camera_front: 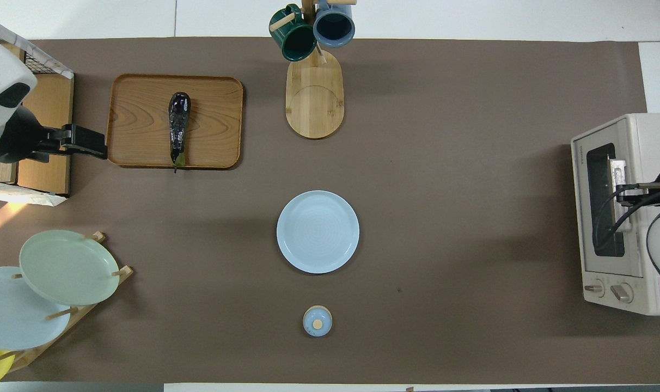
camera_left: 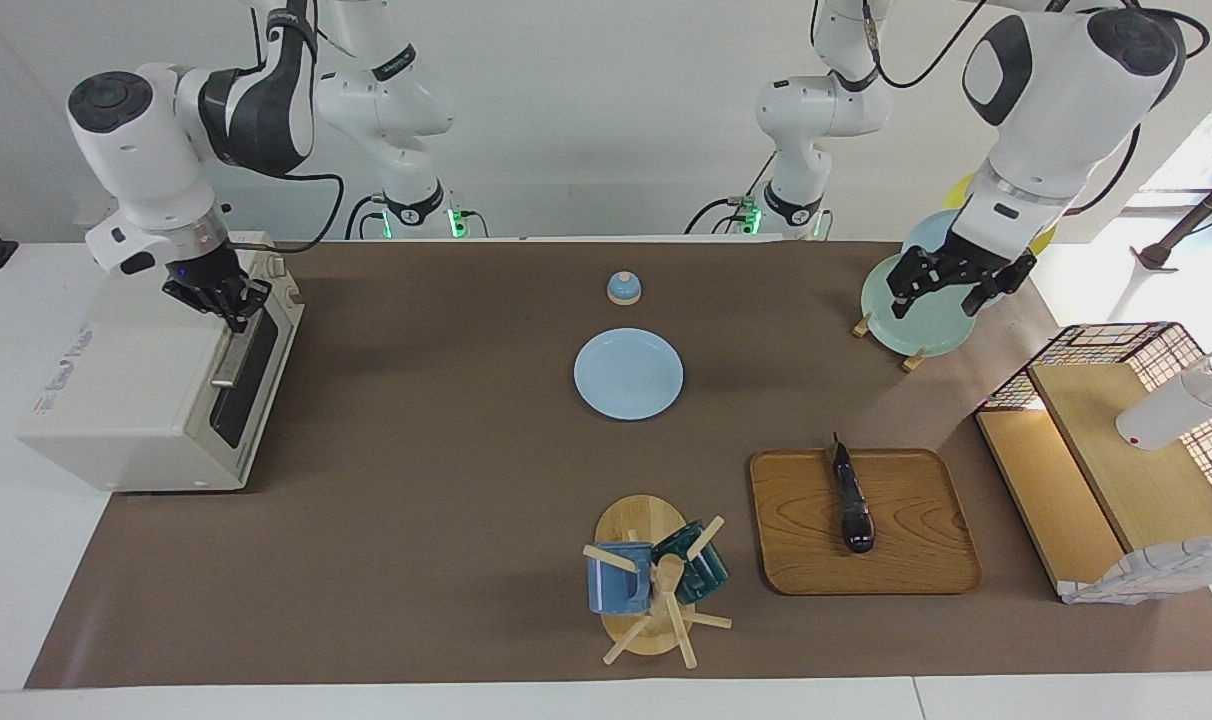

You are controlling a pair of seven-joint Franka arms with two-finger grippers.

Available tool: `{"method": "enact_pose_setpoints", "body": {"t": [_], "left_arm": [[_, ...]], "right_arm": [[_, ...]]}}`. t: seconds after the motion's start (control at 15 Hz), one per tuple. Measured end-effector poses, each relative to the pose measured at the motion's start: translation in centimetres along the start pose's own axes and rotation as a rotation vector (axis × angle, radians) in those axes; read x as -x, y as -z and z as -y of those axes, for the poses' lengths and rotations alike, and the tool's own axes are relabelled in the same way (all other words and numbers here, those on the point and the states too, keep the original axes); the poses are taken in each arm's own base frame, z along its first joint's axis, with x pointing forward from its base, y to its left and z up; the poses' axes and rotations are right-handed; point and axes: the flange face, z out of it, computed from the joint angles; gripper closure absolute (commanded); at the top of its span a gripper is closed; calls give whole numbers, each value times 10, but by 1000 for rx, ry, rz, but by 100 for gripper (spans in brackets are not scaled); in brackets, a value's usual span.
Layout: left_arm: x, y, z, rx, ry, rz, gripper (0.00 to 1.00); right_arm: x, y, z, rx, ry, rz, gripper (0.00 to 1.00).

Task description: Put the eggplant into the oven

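The eggplant (camera_left: 851, 503) is lying lengthwise on the wooden tray (camera_left: 926, 570), stem end toward the robots, well apart from the oven (camera_left: 116, 400), which is sitting at the right arm's end of the worktop (camera_left: 416, 450) with its door closed. The right hand (camera_left: 228, 300) is hanging at the door's top edge, right by the metal handle (camera_left: 228, 360) — whether its fingers are closed on the bar I cannot tell. The left hand (camera_left: 951, 290) is hovering near the left edge of the wooden tray, fingers spread wide and carrying nothing. The first risk is sitting at the door: if the right hand is pulling with only a shallow hold on the bar, it may be slipping off, or dragging the light-looking oven across the worktop instead of swinging the door down. The second lies with the eggplant — glossy, slim and rounded, it is likely to roll or squirt out of a two-finger pinch, above all if grasped near the tapered stem rather than the thicker body. The long carry past the blue plate (camera_left: 628, 373) and the mug stand (camera_left: 656, 590) is adding a chance of a drop, and a door only partly opened would be blocking the way in.
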Motion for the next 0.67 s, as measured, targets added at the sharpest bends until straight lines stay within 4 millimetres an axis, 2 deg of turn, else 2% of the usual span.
{"method": "enact_pose_setpoints", "body": {"t": [0.27, 0.53, 0.67], "left_arm": [[-41, -73, 2, 10, -32, -1, 0], [-74, -143, 3, 20, -51, -20, 0], [-92, -172, 3, 25, -65, -19, 0]], "right_arm": [[2, -17, 1, 0, 21, 5, 100], [2, -18, 1, 1, 38, 3, 100], [3, -19, 10, 1, 50, 0, 100]]}}
